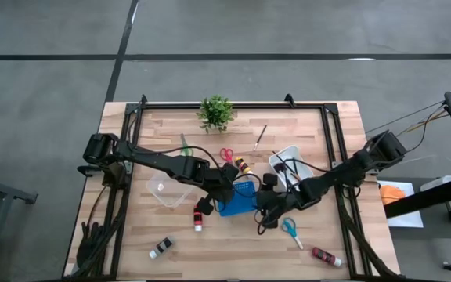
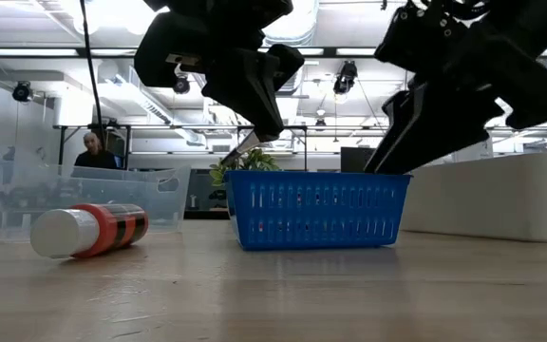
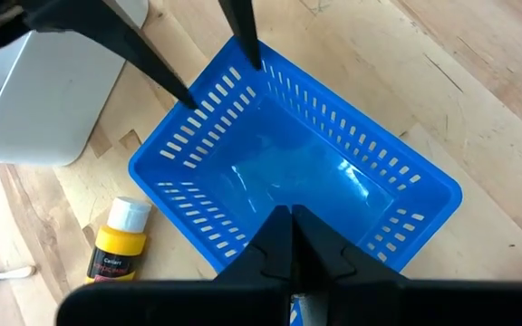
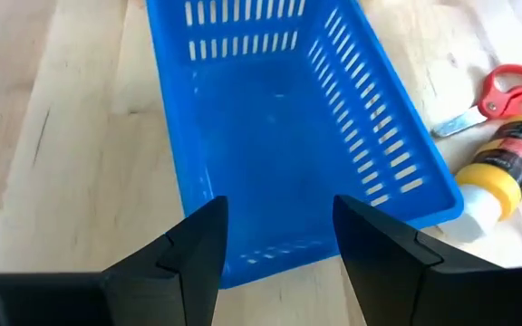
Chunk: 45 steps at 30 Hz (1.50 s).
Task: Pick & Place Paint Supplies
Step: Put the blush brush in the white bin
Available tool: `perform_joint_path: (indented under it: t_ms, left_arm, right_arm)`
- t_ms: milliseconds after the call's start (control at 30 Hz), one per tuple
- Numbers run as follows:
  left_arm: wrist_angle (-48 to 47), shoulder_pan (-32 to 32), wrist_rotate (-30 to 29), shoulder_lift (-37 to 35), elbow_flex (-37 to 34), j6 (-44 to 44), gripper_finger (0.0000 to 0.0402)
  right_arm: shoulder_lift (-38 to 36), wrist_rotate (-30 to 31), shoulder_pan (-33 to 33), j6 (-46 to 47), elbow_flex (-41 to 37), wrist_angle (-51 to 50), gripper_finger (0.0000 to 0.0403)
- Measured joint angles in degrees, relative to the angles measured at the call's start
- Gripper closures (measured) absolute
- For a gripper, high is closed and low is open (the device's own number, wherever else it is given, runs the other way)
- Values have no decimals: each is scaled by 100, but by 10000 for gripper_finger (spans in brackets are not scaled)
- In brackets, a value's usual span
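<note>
Seen from above, the left arm reaches from the table's left edge diagonally toward the centre, ending with the left gripper [image 1: 227,185] above the left end of the blue slotted basket [image 1: 239,200]; its fingers [image 3: 290,237] are pressed together, holding nothing that can be made out. The right arm comes in from the right edge, bent low toward the centre, and the right gripper [image 1: 263,205] hangs at the basket's right end with its jaws partly apart, straddling the basket's rim [image 4: 270,249] without a visible grip on anything; the basket's interior shows empty. Paint supplies lie scattered on the wooden table [image 1: 319,133]: a black-and-white bottle [image 1: 161,247] near the front left, a red bottle with a white cap [image 1: 199,217] just left of the basket, green-handled scissors [image 1: 185,146] at the back left, red-handled scissors [image 1: 226,155] and a yellow bottle [image 1: 243,165] just behind the basket, a thin brush [image 1: 261,136] farther back, blue-handled scissors [image 1: 290,229] and a red bottle [image 1: 326,257] at the front right. The yellow bottle's label [image 3: 111,264] carries print too small to read. A clear tub [image 1: 165,190] sits left of the basket, a white bin [image 1: 290,163] right of it.
</note>
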Motion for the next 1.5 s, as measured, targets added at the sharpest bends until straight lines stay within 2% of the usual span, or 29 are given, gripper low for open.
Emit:
perform_joint_path:
  t_ms: [300, 633, 833, 1000, 1167, 1500]
  left_arm:
    - [-105, -6, 0, 0, -2, 0, 400]
    - [-118, -9, 1, 0, -2, 0, 400]
    - [-109, -33, 1, 0, -2, 3, 400]
    - [249, -50, 2, 0, -2, 175, 400]
    - [874, -30, 3, 0, -2, 358, 400]
    - [2088, 130, -17, 2, -2, 805, 400]
  right_arm:
    - [-15, -588, 27, 313, 72, -52, 203]
    - [-15, -599, 163, 177, 316, -41, 203]
    - [-116, 133, 170, 24, 338, -117, 203]
    - [-369, 968, 168, 213, 336, -824, 203]
    - [-833, 1688, 199, 829, 278, -1757, 203]
    - [-1927, 3029, 537, 2350, -90, -2892, 203]
